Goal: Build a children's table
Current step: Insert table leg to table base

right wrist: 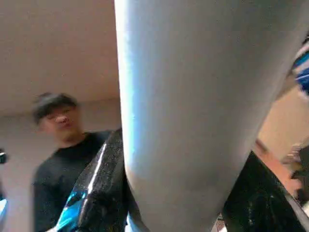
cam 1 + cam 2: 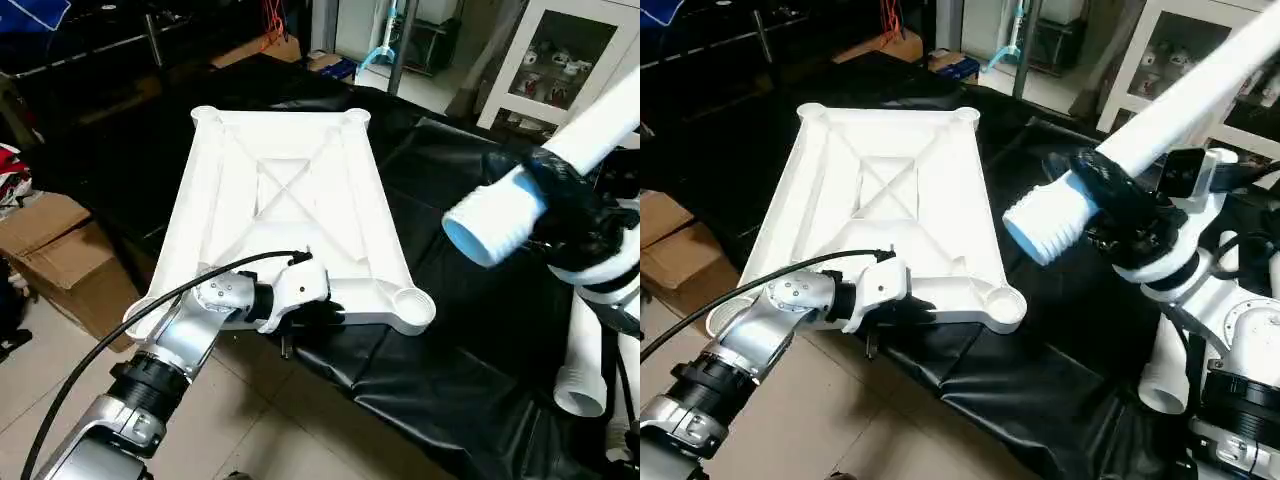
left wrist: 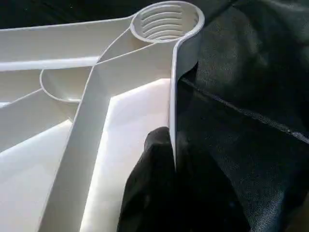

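Your left gripper (image 2: 318, 312) is pinched shut on the near rim of the table top (image 2: 290, 200), its black fingers (image 3: 159, 193) pressed together over the thin edge wall, one inside the rim and one outside against the black cloth (image 2: 450, 370). Just along that rim from your grip sits the near right corner socket (image 2: 411, 300), its inner threads plain in the left wrist view. The top lies upside down on the cloth-covered surface, X-ribbed underside facing up, with a round socket at each far corner, and its near left corner juts out past the cloth over the tiled floor (image 2: 270, 420). Your right gripper (image 2: 1120, 215) is clamped around a white tubular leg (image 2: 1180, 100), fingers on either side of the tube; you hold it in the air, off to the right of the top, tilted so its ribbed screw end (image 2: 1040, 225) points down and left toward the top but well apart from any socket. More white legs (image 2: 1165, 370) lie on the cloth beneath your right arm. A cardboard box (image 2: 55, 250) sits on the floor to the left, a white glass-door cabinet (image 2: 565, 60) stands far right, and a person (image 1: 63, 159) shows in the right wrist view behind the held leg.
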Robot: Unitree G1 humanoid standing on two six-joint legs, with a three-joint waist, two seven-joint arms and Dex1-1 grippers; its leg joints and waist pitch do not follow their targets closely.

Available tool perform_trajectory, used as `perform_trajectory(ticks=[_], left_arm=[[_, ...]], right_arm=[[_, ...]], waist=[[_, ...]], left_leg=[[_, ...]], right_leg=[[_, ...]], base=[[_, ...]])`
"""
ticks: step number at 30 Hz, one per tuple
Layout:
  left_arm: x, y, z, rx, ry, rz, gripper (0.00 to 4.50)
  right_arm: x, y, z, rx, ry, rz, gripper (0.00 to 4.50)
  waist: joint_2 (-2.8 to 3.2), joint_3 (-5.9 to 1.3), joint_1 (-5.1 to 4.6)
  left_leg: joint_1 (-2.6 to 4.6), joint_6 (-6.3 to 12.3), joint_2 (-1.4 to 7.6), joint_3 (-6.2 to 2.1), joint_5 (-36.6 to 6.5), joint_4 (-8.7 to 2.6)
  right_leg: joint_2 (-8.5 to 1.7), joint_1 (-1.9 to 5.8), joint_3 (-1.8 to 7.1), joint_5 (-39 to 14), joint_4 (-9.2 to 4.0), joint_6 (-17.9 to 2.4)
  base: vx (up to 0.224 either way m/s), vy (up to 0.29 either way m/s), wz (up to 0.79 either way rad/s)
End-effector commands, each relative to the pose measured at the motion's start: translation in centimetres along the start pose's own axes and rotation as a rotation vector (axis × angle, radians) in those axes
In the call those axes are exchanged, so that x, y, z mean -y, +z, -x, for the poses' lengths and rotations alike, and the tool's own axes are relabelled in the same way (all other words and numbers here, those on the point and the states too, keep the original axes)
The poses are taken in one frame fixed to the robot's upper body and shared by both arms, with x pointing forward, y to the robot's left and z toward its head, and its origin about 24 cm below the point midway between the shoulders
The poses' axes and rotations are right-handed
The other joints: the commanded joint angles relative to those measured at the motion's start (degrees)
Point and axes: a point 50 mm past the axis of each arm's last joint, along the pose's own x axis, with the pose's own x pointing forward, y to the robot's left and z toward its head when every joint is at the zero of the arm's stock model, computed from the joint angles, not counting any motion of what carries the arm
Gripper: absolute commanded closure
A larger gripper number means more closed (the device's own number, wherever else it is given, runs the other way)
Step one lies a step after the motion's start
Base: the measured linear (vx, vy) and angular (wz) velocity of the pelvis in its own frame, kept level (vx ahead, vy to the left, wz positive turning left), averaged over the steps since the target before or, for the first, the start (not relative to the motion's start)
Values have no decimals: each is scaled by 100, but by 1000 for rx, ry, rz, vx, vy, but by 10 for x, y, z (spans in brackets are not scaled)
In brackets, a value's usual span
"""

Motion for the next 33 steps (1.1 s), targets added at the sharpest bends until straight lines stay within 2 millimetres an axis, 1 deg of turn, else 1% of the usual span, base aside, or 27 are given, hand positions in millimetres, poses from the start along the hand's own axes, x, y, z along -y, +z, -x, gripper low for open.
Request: perform_trajectory(ticks=[1,11,13,16,21,22,23,24,25,26,27,28,29,30,31,32,33], left_arm=[[1,5,0,47,19,4,450],[0,6,0,40,15,2,450],[0,5,0,39,14,3,450],[0,5,0,37,14,3,450],[0,5,0,34,13,0,450],[0,5,0,33,12,-1,450],[0,5,0,31,14,-3,450],[0,5,0,30,16,-5,450],[-1,5,0,30,22,-10,450],[-1,5,0,30,22,-10,450],[-1,5,-1,31,26,-13,450],[-1,5,-1,33,29,-15,450],[-1,6,-2,35,32,-17,450],[-1,6,-2,35,32,-17,450],[0,7,-3,39,36,-21,450],[0,7,-3,39,36,-21,450],[0,7,-3,40,37,-22,450]], right_arm=[[-10,3,-5,-4,58,13,261],[-17,4,-10,17,108,-14,261],[-18,3,-11,22,118,-19,261],[-20,3,-11,27,127,-23,261],[-13,1,-14,30,52,5,261],[-8,0,-15,27,-5,26,261],[21,-6,-12,-35,-295,134,261],[39,-10,-7,-97,-488,234,261],[55,-17,2,-214,-658,376,261],[55,-17,2,-214,-658,376,261],[64,-23,9,-322,-733,492,261],[67,-28,12,-372,-753,536,262],[69,-31,15,-409,-764,567,262],[69,-32,15,-416,-766,573,262],[74,-41,21,-508,-778,656,262],[74,-42,21,-513,-778,662,262],[75,-44,22,-531,-777,681,262]], waist=[[-47,-385,50],[-55,-378,61],[-44,-373,67],[-49,-374,64],[-36,-368,60],[-41,-362,54],[-9,-360,58],[-44,-352,20],[-35,-349,-5],[-35,-342,0],[-36,-334,-12],[-44,-339,-10],[-44,-351,4],[-46,-343,-4],[-55,-355,7],[-58,-341,-6],[-46,-339,-8]], left_leg=[[165,626,295,-107,561,-368],[155,576,282,-105,525,-375],[158,555,286,-106,497,-378],[154,557,281,-107,539,-378],[154,495,277,-107,503,-385],[153,478,275,-105,471,-390],[153,455,278,-111,482,-390],[144,301,256,-110,646,-392],[149,148,239,-111,656,-390],[148,88,241,-114,552,-395],[135,58,226,-100,333,-410],[141,55,246,-110,292,-406],[141,72,258,-121,302,-400],[124,158,237,-115,319,-400],[122,235,271,-127,298,-391],[121,257,262,-120,270,-392],[121,327,265,-126,216,-396]], right_leg=[[-300,228,59,1406,-240,-1888],[-300,232,59,1325,-250,-1855],[-300,227,59,1284,-254,-1837],[-290,226,54,1333,-250,-1816],[-290,217,52,1261,-260,-1790],[-289,215,52,1225,-262,-1784],[-292,209,53,1221,-259,-1770],[-259,200,33,1215,-270,-1638],[-254,194,27,1128,-281,-1558],[-269,199,32,1042,-301,-1510],[-276,228,65,950,-314,-1500],[-266,226,66,1043,-311,-1459],[-282,235,64,1138,-290,-1455],[-265,254,79,1332,-284,-1462],[-284,244,75,1425,-271,-1484],[-270,246,76,1431,-280,-1483],[-276,248,83,1434,-277,-1515]], base=[[0,0,0],[0,0,0],[0,0,0],[0,0,0],[0,0,0],[0,0,0],[0,0,0],[0,0,0],[0,0,0],[0,0,0],[0,0,0],[0,0,0],[0,0,0],[0,0,0],[0,0,0],[0,0,0],[0,0,0]])
